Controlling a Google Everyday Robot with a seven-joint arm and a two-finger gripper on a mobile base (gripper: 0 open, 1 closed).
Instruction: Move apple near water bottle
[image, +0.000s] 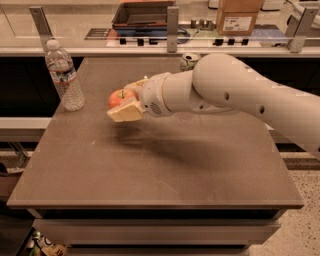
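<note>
Camera view gives us the brown desk from its front, with the robot's white arm reaching in from the right; the arm runs off the right edge of the picture, so we see nothing of the base. The claw is clenched around the apple, over the left middle of the desk. A cream-coloured finger crosses in front of the apple's lower half and hides its underside, but we can tell that the fruit hangs clear above the desk. Only the red upper left part of the apple and its short stem show; the rest lies behind the claw and the wrist.

The water bottle stands upright near the desk's left edge, to the left of the apple and apart from it. Behind the arm, only the top of a soda can peeks out near the far edge of the desk; its body is covered. On the counter beyond, a cardboard box is cut off by the top of the picture.
</note>
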